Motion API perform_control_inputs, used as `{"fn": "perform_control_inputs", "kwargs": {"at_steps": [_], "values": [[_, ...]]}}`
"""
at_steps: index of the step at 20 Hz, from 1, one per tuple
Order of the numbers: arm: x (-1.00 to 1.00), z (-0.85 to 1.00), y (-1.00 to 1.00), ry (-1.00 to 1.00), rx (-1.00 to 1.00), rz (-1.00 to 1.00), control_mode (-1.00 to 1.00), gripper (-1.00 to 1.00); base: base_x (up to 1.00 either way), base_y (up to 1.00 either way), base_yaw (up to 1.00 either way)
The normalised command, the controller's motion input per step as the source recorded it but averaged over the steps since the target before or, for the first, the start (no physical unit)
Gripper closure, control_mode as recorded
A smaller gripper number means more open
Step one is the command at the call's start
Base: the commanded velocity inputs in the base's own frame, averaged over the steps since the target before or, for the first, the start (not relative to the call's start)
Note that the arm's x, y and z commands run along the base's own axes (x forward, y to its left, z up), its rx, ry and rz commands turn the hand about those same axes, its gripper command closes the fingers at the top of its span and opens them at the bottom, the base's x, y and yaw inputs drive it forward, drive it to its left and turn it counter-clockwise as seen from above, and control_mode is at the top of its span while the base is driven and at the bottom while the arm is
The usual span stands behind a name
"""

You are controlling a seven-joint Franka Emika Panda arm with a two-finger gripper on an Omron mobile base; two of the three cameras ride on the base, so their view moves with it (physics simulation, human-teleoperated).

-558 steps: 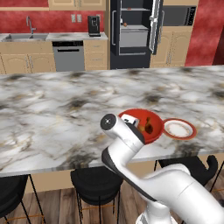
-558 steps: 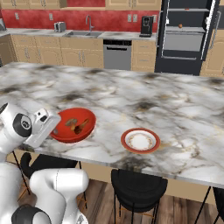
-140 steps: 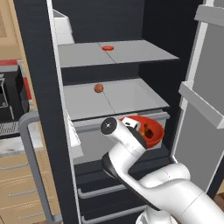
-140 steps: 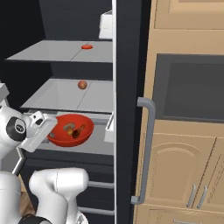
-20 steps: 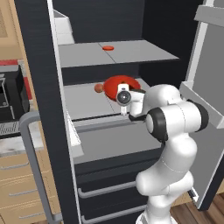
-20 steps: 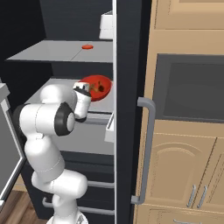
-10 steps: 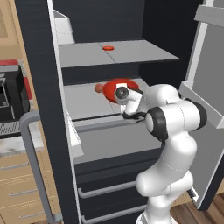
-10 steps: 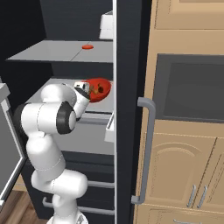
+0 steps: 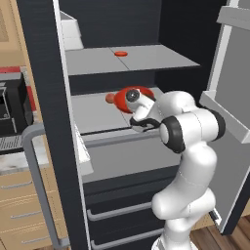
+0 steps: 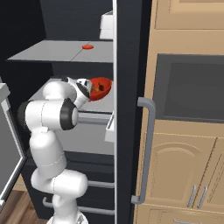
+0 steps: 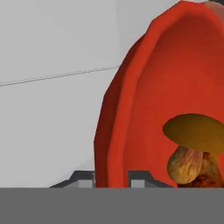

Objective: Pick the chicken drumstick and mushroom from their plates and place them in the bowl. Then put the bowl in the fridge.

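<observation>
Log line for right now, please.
phase: bowl into fridge | gripper: shut on bowl rim | bowl: over middle shelf, tilted | contents: mushroom, chicken drumstick

A home kitchen: a tall black fridge [image 9: 44,122] stands open, its grey shelves [image 9: 132,57] and lower drawers [image 9: 127,210] on show. Light wooden cabinets [image 10: 183,166] with metal handles flank it, a built-in oven [image 10: 188,87] sits beside the fridge, and a dark countertop appliance [image 9: 12,110] rests to the left.

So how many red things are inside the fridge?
2, maybe more hidden. A small flat red thing lies on the upper shelf. The red bowl, food inside, is over the middle shelf, pinched at its rim by the gripper.
</observation>
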Motion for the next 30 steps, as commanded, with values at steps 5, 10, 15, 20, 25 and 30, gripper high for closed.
{"fn": "perform_control_inputs", "kwargs": {"at_steps": [5, 10, 15, 20, 25, 30], "values": [[0.38, 0.0, -0.08, 0.0, 0.0, -0.04, -1.0, 1.0, 0.0, 0.0, 0.0], [0.22, -0.01, -0.06, 0.0, 0.0, -0.03, -1.0, 1.0, 0.0, 0.0, 0.0], [0.13, -0.02, -0.05, 0.0, 0.0, -0.02, -1.0, -1.0, 0.0, 0.0, 0.0], [0.03, -0.01, -0.04, 0.0, 0.02, -0.01, -1.0, -1.0, 0.0, 0.0, 0.0], [-0.06, 0.0, 0.0, 0.0, 0.03, -0.01, -1.0, -1.0, 0.0, 0.0, 0.0], [-0.33, 0.01, 0.0, -0.04, 0.05, -0.04, -1.0, -1.0, 0.0, 0.0, 0.0]]}}
